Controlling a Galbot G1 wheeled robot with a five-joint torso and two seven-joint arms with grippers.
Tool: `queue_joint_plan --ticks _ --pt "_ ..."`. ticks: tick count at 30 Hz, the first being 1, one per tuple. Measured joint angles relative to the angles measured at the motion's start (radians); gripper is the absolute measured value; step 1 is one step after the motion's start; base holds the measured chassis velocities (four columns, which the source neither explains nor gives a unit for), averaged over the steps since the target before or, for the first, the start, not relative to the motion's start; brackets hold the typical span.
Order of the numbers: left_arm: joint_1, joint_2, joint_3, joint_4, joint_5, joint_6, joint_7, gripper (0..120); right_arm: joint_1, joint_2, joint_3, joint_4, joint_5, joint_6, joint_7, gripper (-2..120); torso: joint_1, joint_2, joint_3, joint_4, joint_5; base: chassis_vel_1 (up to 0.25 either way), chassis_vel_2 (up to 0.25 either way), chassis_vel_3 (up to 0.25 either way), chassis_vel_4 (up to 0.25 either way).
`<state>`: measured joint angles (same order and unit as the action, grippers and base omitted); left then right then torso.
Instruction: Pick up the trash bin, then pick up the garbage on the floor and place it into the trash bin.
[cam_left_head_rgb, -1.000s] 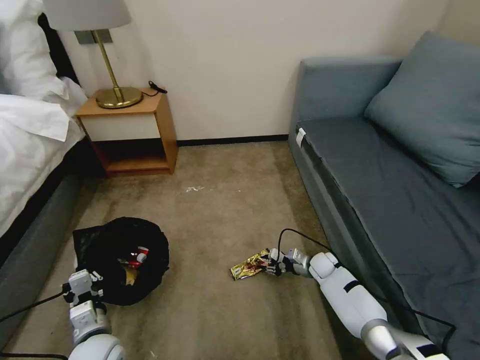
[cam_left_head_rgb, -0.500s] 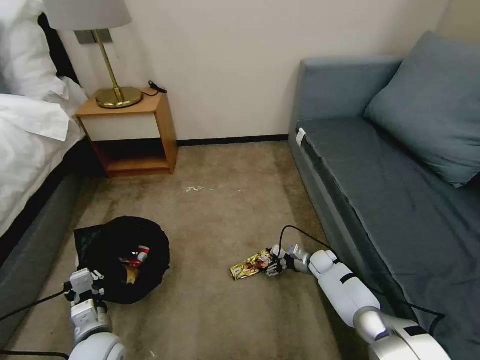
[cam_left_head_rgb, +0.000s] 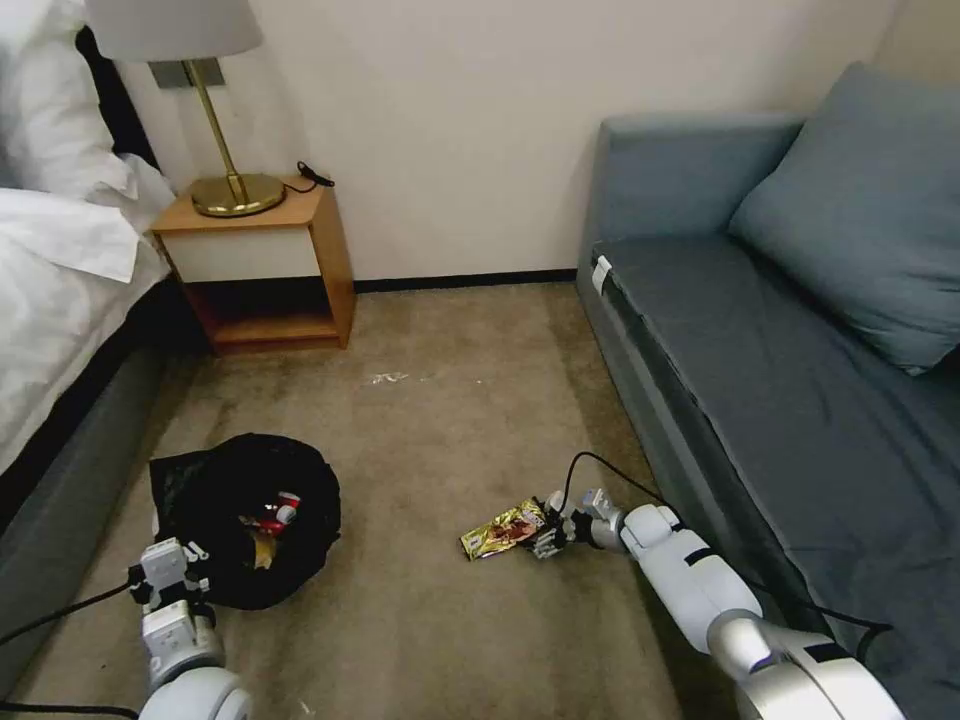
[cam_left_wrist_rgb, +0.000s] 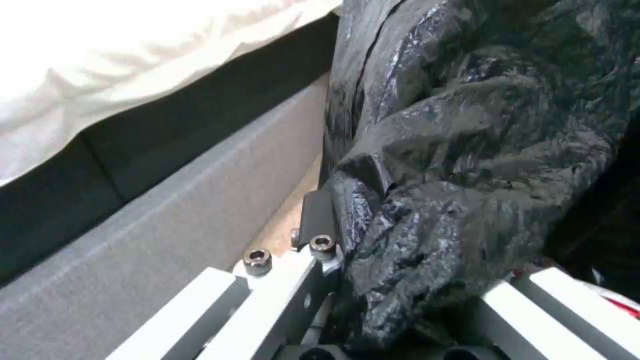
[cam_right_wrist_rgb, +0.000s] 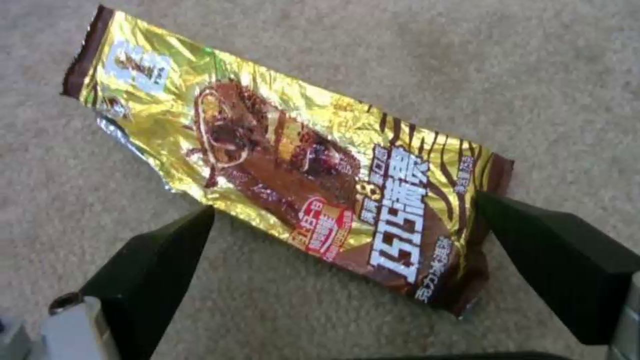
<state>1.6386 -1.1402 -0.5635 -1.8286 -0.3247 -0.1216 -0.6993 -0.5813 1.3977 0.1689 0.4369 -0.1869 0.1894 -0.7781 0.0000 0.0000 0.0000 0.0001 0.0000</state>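
The trash bin (cam_left_head_rgb: 245, 520), lined with a crinkly black bag (cam_left_wrist_rgb: 467, 150), sits on the carpet at my left. Inside it lie a red-and-white wrapper (cam_left_head_rgb: 272, 515) and a brown piece (cam_left_head_rgb: 260, 548). My left gripper (cam_left_head_rgb: 170, 575) is shut on the bin's near rim, with bag plastic bunched between its fingers (cam_left_wrist_rgb: 317, 220). A shiny gold snack wrapper (cam_left_head_rgb: 503, 530) lies flat on the carpet near the sofa. My right gripper (cam_left_head_rgb: 545, 532) is low at the wrapper's right end and open. Its black fingertips (cam_right_wrist_rgb: 153, 270) straddle the end of the wrapper (cam_right_wrist_rgb: 287, 160).
A grey-blue sofa (cam_left_head_rgb: 780, 380) runs along the right, close beside my right arm. The bed (cam_left_head_rgb: 60, 290) with white sheets borders the left, right next to the bin. A wooden nightstand (cam_left_head_rgb: 265, 265) with a brass lamp (cam_left_head_rgb: 225, 150) stands at the back wall. Open carpet (cam_left_head_rgb: 420, 420) lies between.
My right arm has sunk a little lower, bringing the open gripper closer down around the wrapper's end. The left gripper and the bin have barely moved.
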Motion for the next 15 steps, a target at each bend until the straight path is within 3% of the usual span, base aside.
queue_joint_plan --ticks 5,12,15 --pt "0.004 0.0 -0.004 -0.002 0.001 -0.002 0.0 3 -0.003 -0.006 0.0 0.001 0.001 -0.002 -0.008 98 0.0 0.0 0.0 0.0 0.0 0.0 0.0 0.0 0.0" --pt "-0.002 -0.003 0.005 -0.004 0.003 -0.002 0.001 3 -0.004 -0.011 0.007 -0.003 -0.006 0.002 -0.004 70 0.0 0.0 0.0 -0.0001 0.0 0.0 0.0 0.0 0.0" --pt "-0.004 -0.002 0.006 -0.004 0.004 -0.002 0.001 3 -0.005 -0.01 0.009 -0.002 -0.005 0.007 0.01 67 0.0 0.0 0.0 -0.0001 0.0 0.0 0.0 0.0 0.0"
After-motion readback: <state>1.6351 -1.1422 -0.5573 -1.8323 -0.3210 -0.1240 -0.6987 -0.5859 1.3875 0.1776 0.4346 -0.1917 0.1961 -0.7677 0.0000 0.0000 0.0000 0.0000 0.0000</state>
